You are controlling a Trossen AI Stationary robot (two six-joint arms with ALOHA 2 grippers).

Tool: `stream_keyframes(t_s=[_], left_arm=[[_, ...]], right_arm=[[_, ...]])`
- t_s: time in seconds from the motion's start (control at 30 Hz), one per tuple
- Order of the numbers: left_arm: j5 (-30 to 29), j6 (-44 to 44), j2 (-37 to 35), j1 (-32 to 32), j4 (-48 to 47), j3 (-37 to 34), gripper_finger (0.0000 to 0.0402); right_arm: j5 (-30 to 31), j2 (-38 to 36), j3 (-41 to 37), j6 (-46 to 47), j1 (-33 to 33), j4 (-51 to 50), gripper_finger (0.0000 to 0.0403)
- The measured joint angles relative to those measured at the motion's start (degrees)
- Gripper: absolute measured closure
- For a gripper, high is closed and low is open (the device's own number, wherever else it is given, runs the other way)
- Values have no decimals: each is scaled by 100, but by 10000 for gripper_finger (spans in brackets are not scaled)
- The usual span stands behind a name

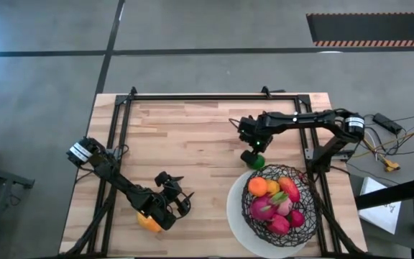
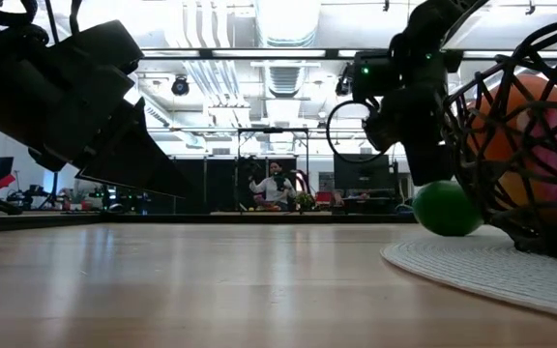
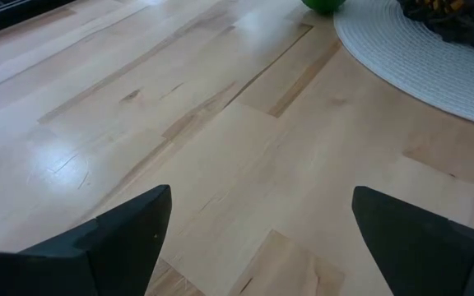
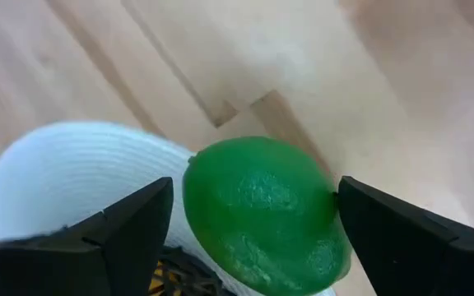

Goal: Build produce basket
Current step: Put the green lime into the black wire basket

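Light wooden table (image 1: 192, 144) with black frame rails (image 1: 207, 96) around it, grey concrete floor beyond. Low view looks across into a big workshop with bright ceiling lights; a person (image 2: 277, 184) stands far back.

Basket (image 1: 304, 208): black wire mesh bowl on a white round base (image 1: 236, 212), on the table's right side near the front edge. Already loaded with produce: an orange fruit (image 1: 257, 186), a yellow piece (image 1: 272, 188), a red one (image 1: 289, 191), and several magenta-pink ones (image 1: 263, 208).

Green fruit (image 4: 262, 215): outside the mesh, at the far rim of the white base, just beside the bowl's wire. In the low view it sits on the base edge, touching or nearly touching the mesh; can't tell which.

Right gripper (image 1: 252, 147): directly above the green fruit, pointing down. Fingers (image 4: 130, 234) spread wide, one on each side of the fruit in the right wrist view, with a small gap on the left side only. Not pinching it.

Left gripper (image 1: 175, 194): low over the table, front-left of centre, well apart from the basket. Fingers (image 3: 122, 238) spread, nothing between them, only bare wood in the left wrist view. An orange-yellow piece (image 1: 148, 221) lies on the table under the left arm's wrist, behind the fingers, partly hidden.
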Motion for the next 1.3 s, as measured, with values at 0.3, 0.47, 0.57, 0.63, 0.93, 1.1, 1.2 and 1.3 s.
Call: stream_keyframes(t_s=[0.3, 0.47, 0.57, 0.63, 0.93, 1.1, 1.2, 1.3], left_arm=[[0, 0, 0, 0, -1, -15, 41], [0, 0, 0, 0, 0, -15, 41], [-2, 0, 0, 0, 1, -15, 41], [-2, 0, 0, 0, 3, -15, 41], [0, 0, 0, 0, 6, -15, 41], [0, 0, -1, -1, 4, -15, 41], [0, 0, 0, 0, 7, -15, 41], [0, 0, 0, 0, 4, -15, 41]], right_arm=[[769, 0, 0, -949, 699, -100, 77], [959, 14, 0, -1360, 861, -73, 77], [1089, 58, 0, -1509, 861, -49, 77], [1150, 125, 3, -1643, 859, -14, 77], [1263, 446, 38, -1784, 861, 213, 123], [1297, 409, 181, -1788, 865, 112, 156], [1621, 329, 388, -1767, 883, 159, 156], [2037, 261, 648, -1793, 928, -4, 157]])
